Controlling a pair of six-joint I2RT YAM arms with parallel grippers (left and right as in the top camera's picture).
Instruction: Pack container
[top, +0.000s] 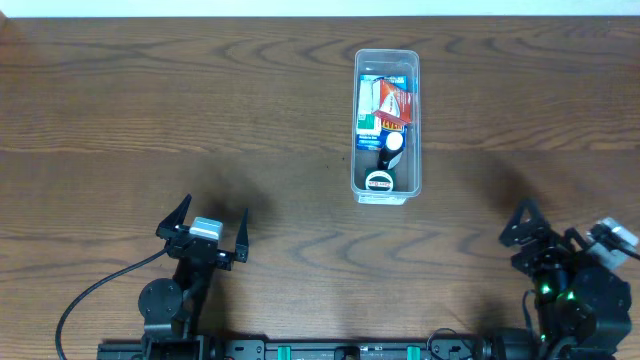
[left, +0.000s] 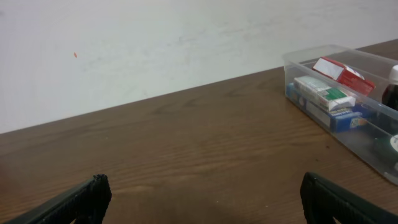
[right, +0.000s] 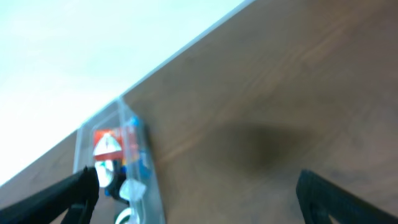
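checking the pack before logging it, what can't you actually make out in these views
Print on the red packet: too small, overhead view.
Near end of the container: cut off by the frame's right edge, left wrist view.
Contents, right wrist view: blurred.
Anything under the red packet: hidden by it, every view.

A long clear plastic rectangular container (top: 417, 120), small boxes (top: 393, 100) inside it, lies on the brown wooden table (top: 150, 120) toward its far edge.
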